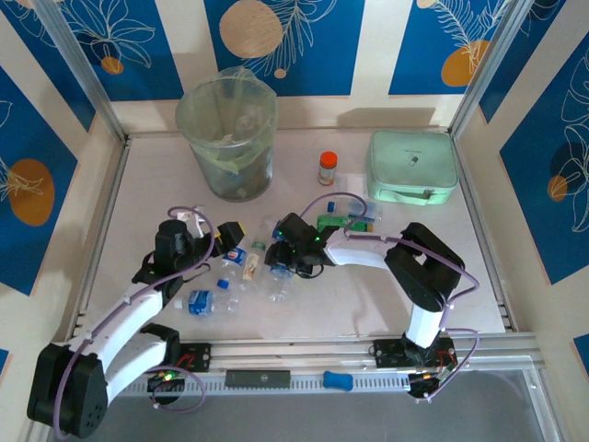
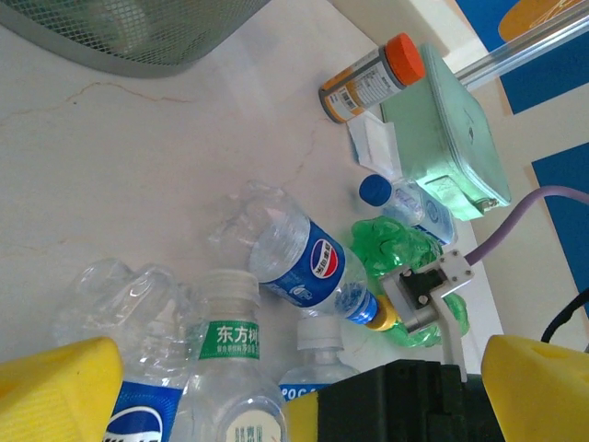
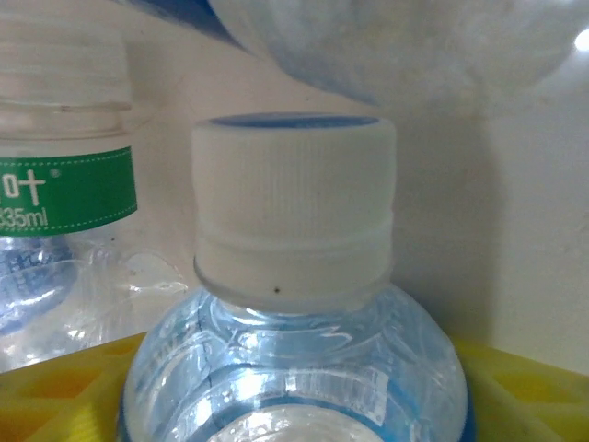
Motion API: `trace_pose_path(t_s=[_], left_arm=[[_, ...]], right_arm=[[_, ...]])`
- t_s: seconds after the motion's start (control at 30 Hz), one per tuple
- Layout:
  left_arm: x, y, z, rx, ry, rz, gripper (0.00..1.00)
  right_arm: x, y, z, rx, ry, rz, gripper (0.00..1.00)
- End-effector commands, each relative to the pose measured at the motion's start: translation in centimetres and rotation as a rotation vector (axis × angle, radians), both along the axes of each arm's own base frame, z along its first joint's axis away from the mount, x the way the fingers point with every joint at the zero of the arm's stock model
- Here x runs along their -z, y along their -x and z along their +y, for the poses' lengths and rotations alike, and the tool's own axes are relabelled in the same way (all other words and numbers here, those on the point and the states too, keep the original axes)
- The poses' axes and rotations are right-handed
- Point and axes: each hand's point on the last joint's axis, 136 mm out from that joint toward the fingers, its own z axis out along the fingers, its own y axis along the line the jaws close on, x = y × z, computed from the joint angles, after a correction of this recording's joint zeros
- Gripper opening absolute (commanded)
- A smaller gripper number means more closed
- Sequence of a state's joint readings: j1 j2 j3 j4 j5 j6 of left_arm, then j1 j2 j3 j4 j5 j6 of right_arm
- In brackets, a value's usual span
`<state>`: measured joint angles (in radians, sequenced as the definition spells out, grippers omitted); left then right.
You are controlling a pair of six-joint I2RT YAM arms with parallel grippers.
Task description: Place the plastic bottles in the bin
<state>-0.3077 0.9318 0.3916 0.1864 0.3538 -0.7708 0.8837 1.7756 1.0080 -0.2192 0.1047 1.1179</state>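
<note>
Several plastic bottles (image 1: 250, 267) lie in a heap at the table's middle. My right gripper (image 1: 279, 258) is down among them. A clear bluish bottle with a white cap (image 3: 294, 221) lies between its yellow fingers (image 3: 55, 387), cap pointing away; whether the pads press it is unclear. The same bottle (image 2: 322, 354) pokes out from under that gripper's black body. My left gripper (image 1: 221, 241) stands open at the heap's left, nothing held, facing a green-labelled bottle (image 2: 225, 350) and a blue-labelled one (image 2: 308, 262). A crushed green bottle (image 2: 396, 244) lies behind. The bin (image 1: 225, 175) stands far left.
An orange-capped jar (image 1: 327, 168) stands right of the bin. A mint-green case (image 1: 412, 168) lies at the far right, with a blue-capped bottle (image 1: 363, 221) in front of it. One flattened blue-labelled bottle (image 1: 200, 302) lies near the left arm.
</note>
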Motion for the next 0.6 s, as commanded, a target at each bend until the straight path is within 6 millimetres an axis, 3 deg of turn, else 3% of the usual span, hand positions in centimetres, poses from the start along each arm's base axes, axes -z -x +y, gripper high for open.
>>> trace_pose_path(t_s=[0.0,0.27,0.37,0.57], left_arm=[[-2.2,-1.0,-0.6,-0.008,0.014,-0.072,0.99],[-1.8,-0.9,-1.0,-0.003,-0.007,-0.065,1.00],[-2.2,-1.1,-1.5,0.012,-0.012,-0.072,0.99],[-3.5,-1.5,-4.0,0.084,-0.011,-0.110,1.00]], right_arm=[[0.8,0.4,-0.5,-0.010,0.017,0.021,0.71],[0.8,0.3,-1.0,0.002,-0.002,0.017,0.57],[-0.1,0.1,-1.0,-0.003,-0.018,-0.005,0.55],[-5.0,-1.8,-1.7,-0.016,-0.085,-0.117,0.55]])
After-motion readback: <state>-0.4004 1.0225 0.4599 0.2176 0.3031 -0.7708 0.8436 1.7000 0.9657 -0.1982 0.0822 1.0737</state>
